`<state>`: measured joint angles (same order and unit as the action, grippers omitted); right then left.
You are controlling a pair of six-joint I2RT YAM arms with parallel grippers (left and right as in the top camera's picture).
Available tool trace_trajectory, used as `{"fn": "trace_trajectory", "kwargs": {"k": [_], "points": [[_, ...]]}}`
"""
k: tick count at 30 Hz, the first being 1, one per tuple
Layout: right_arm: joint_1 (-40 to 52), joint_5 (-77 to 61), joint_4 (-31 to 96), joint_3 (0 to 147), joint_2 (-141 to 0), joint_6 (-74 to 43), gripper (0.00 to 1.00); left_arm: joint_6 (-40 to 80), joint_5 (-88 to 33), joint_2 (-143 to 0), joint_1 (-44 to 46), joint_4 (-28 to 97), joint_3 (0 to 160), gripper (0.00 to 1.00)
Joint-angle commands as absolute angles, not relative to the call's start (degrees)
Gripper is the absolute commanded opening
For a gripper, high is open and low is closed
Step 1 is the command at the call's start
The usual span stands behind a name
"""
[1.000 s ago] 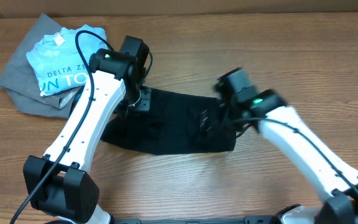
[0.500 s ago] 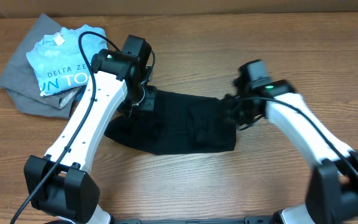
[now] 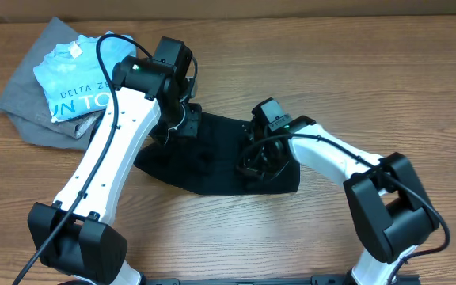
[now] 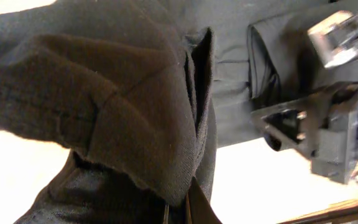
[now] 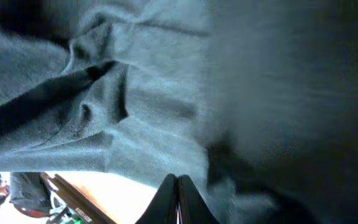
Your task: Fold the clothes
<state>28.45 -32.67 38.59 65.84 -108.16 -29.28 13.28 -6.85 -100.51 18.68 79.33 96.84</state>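
The black T-shirt (image 3: 212, 158) lies bunched in the middle of the table. At its upper left corner my left gripper (image 3: 182, 123) is shut on it. In the left wrist view the fabric (image 4: 123, 106) drapes over the left gripper (image 4: 178, 214) and hides most of the jaws. My right gripper (image 3: 256, 165) is down on the shirt's right half. In the right wrist view the right gripper (image 5: 178, 186) has its fingers pressed together at an edge of the cloth (image 5: 154, 93), which fills the picture. The right arm's gripper (image 4: 316, 130) also shows blurred in the left wrist view.
A light blue T-shirt (image 3: 81, 75) with white lettering lies on a grey garment (image 3: 26, 111) at the back left. Bare wooden table (image 3: 355, 71) surrounds the black shirt. The table's back edge runs along the top.
My right gripper has shut and swung left from the shirt's right edge down to its right half. The left gripper has kept its hold and barely moved.
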Motion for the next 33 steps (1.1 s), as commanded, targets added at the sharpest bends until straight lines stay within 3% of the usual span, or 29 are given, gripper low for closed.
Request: {"fn": "trace_trajectory", "kwargs": {"k": [1, 14, 23, 29, 33], "points": [[22.8, -29.8, 42.0, 69.0, -100.4, -28.3, 0.04, 12.2, -8.0, -99.9, 20.7, 79.3, 98.8, 0.04], [0.2, -26.4, 51.5, 69.5, -83.5, -25.8, 0.11, 19.1, -7.0, -103.0, 34.9, 67.2, 98.7, 0.04], [-2.4, -22.9, 52.9, 69.5, -83.0, -23.3, 0.11, 24.2, -18.1, -115.3, 43.7, 51.6, 98.7, 0.04], [-2.4, -21.2, 53.5, 69.5, -83.0, -23.4, 0.19, 26.8, -18.9, -117.4, 46.1, 51.8, 99.1, 0.48], [-2.4, -21.0, 53.5, 69.5, -83.0, -23.3, 0.26, 25.6, -16.1, -116.5, 43.3, 57.6, 104.2, 0.55]]}}
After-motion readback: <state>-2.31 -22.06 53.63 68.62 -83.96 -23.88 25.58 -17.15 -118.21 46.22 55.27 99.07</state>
